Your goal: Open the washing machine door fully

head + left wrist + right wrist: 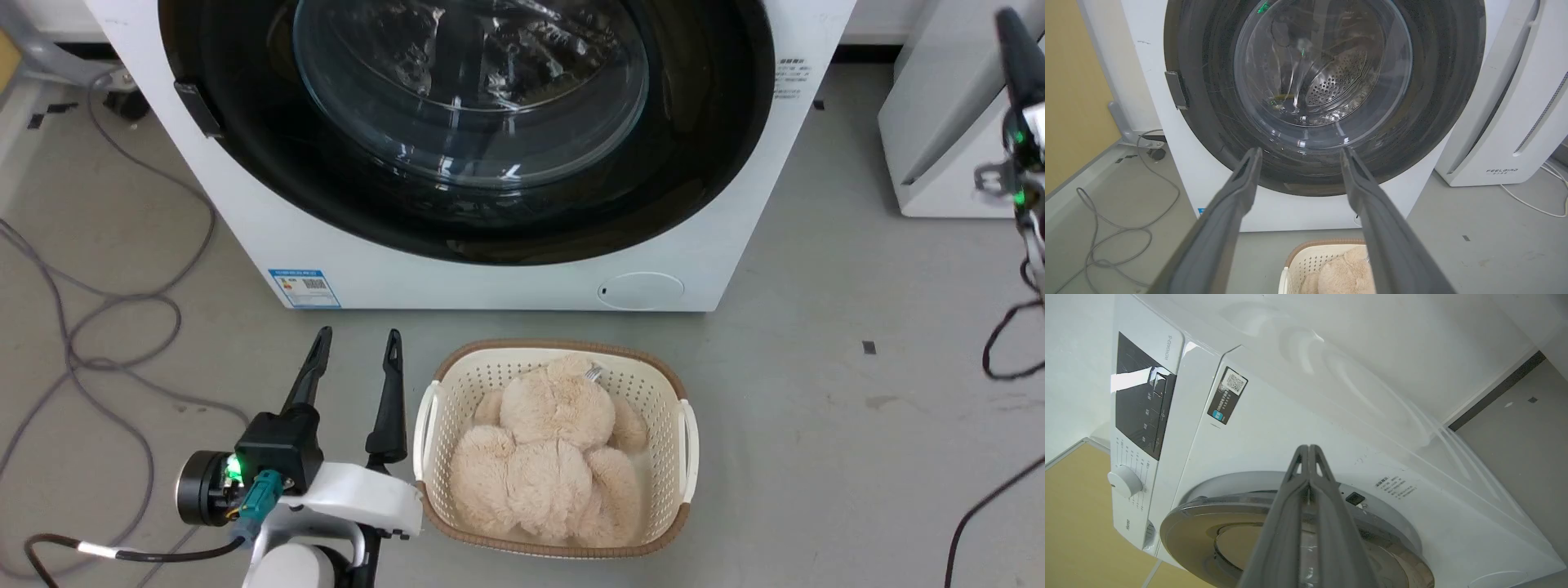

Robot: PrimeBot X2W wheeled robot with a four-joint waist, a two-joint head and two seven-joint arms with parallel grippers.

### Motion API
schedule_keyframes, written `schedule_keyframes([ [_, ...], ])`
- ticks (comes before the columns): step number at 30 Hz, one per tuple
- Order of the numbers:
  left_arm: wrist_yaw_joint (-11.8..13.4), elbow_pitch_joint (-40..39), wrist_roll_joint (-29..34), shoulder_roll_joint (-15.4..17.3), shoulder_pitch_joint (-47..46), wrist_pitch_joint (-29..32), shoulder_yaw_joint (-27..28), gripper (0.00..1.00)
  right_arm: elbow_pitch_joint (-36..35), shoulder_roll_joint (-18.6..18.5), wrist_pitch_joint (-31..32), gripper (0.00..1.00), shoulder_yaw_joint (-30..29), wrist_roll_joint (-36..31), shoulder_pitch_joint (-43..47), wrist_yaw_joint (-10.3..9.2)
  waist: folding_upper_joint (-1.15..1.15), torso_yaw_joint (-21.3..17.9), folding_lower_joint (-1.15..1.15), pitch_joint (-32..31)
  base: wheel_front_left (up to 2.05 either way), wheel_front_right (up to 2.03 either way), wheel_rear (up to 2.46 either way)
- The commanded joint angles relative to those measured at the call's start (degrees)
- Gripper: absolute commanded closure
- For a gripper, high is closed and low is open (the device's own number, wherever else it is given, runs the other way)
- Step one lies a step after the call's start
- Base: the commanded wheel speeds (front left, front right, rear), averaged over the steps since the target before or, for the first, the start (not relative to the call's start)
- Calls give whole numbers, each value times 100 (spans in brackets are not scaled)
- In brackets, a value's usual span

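- Head view: closest to us is the left gripper (359, 335), low in the view, its two dark fingers spread wide with nothing between them.
- Just beside its right finger sits a cream basket (426, 433) on the floor (816, 408), with a beige plush toy (547, 457) lying in it.
- Ahead of the fingertips, apart from them, stands the washing machine (261, 220). Its blue label (304, 287) is straight beyond the left finger, and a round flap (641, 291) lies further to the right.
- The washing machine door (694, 147) is higher up beyond the fingertips and stands ajar from the front. Its dark hinge piece sits on the rim to the left of the gripper's line.
- Grey cables (106, 327) trail on the floor to the gripper's left.
- The right gripper (1012, 49) is raised well to the right of the machine; from here we cannot tell its opening.
- Left wrist view: the gripper's parted fingers frame the lower part of the door glass without touching it, and the perforated drum (1339, 81) shows through.
- A white FEELBIRD appliance (1502, 122) stands to the right of the fingers, beside the machine.
- Right wrist view: the right gripper's fingers are pressed together with nothing held.
- Their tips point at the white front just past the door's rim; we cannot tell whether they touch.
- The control panel (1143, 404) and a white dial (1124, 481) lie to the left of the tips, with a QR sticker (1227, 395) between panel and tips.
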Motion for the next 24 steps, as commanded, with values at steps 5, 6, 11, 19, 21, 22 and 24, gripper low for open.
schedule_keyframes([
  [5, 66, -33, -44, 6, -235, -110, -68, 0, 767, -165, 553, 100, 531, 264, -1078, 4, 0, 24, -1, 240, 0, 0, 0],
  [6, 70, -37, -47, 6, -265, -122, -76, 0, 852, -166, 645, 100, 613, 289, -1225, 5, 0, 31, -1, 286, 0, 0, 0],
  [11, 94, -43, -80, 6, -411, -182, -107, 0, 1209, -130, 1204, 100, 1058, 376, -1862, 5, 0, 80, -1, 500, 0, 0, 0],
  [19, 155, -43, -181, 7, -585, -278, -199, 0, 1576, -28, 2133, 100, 1709, 567, -2554, 5, 0, 166, -1, 779, 0, 0, 0],
  [21, 173, -44, -208, 7, -630, -302, -228, 0, 1636, -25, 2257, 100, 1845, 622, -2703, 5, 0, 189, -1, 857, 0, 0, 0],
  [22, 182, -40, -222, 7, -654, -314, -240, 0, 1670, -16, 2338, 100, 1905, 664, -2776, 5, 0, 200, -1, 891, 0, 0, 0],
  [24, 197, -34, -246, 7, -704, -338, -266, 0, 1760, -16, 2401, 100, 2028, 720, -2949, 5, 0, 225, -1, 966, 0, 0, 0],
])
